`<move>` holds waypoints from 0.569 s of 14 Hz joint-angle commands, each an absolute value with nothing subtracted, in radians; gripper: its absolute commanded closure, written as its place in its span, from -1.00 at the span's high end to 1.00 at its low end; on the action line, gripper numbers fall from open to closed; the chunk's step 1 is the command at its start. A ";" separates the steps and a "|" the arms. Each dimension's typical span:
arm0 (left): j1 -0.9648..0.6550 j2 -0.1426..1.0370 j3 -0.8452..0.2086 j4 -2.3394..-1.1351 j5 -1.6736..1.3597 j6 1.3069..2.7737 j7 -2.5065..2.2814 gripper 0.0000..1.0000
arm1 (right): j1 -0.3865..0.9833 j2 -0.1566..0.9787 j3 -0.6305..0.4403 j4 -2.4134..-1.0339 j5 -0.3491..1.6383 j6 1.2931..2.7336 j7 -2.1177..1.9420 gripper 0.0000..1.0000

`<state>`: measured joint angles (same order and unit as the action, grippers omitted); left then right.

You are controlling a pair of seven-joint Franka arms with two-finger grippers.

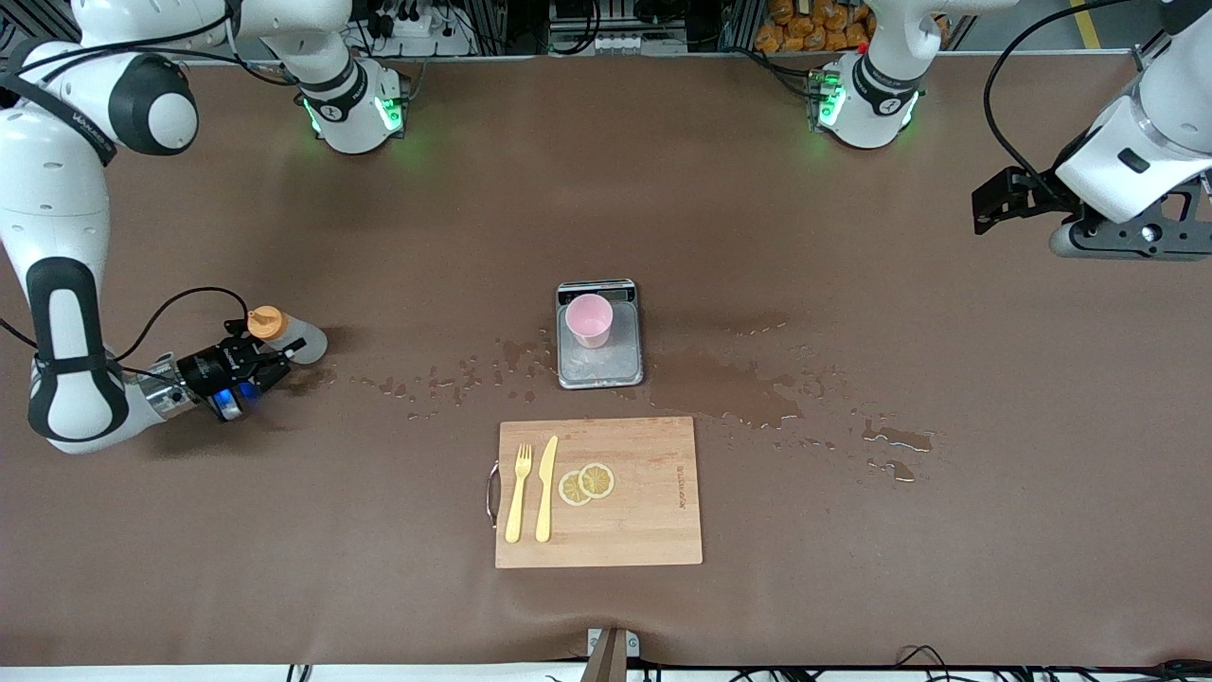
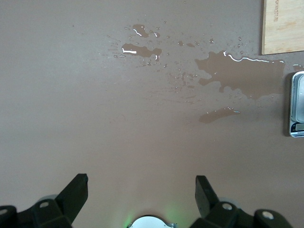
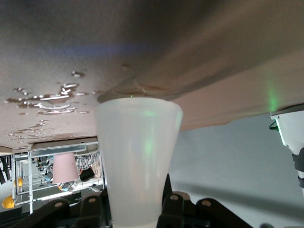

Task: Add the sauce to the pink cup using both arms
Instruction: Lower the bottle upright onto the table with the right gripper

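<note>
A: The right gripper (image 1: 270,363) is low at the right arm's end of the table, its dark fingers clamped on the sauce (image 1: 289,338), a small translucent whitish squeeze bottle with an orange cap. From the right wrist the bottle's body (image 3: 137,161) looks smooth, frosted and tapered, squeezed between the pads.

B: And the left gripper (image 2: 141,195)?

A: Up in the air over the bare brown mat at the left arm's end, waiting. Its two black fingers stand wide apart with nothing between them.

B: Where's the pink cup (image 1: 589,319)?

A: Upright on a small rectangular scale (image 1: 599,365) with a shiny metal plate, near the middle of the table. It's plain pale-pink plastic, round-rimmed, no handle. I can't tell whether anything is in it.

B: What else is there?

A: A rectangular wooden cutting board (image 1: 653,530) with a metal handle, nearer to the front camera than the scale. On it lie a yellow plastic fork (image 1: 517,493) and knife (image 1: 545,488) side by side, and two overlapping lemon slices (image 1: 586,483). Glossy wet puddles (image 1: 729,393) and droplets are scattered over the matte brown table cover (image 1: 852,587) on both sides of the scale
</note>
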<state>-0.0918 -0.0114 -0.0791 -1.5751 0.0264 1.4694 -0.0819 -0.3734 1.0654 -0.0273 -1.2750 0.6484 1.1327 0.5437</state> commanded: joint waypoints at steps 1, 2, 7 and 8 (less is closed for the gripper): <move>-0.091 -0.017 -0.084 -1.574 0.038 1.460 -0.098 1.00 | -0.391 1.072 -0.014 -1.273 0.664 1.123 0.532 0.19; -0.091 -0.017 -0.084 -1.574 0.038 1.460 -0.100 1.00 | -0.393 1.072 -0.015 -1.272 0.664 1.123 0.534 0.67; -0.091 -0.017 -0.084 -1.574 0.038 1.460 -0.098 1.00 | -0.403 1.058 -0.021 -1.218 0.657 1.117 0.540 1.00; -0.091 -0.017 -0.084 -1.574 0.038 1.460 -0.100 1.00 | -0.413 1.052 -0.021 -1.191 0.644 1.109 0.538 1.00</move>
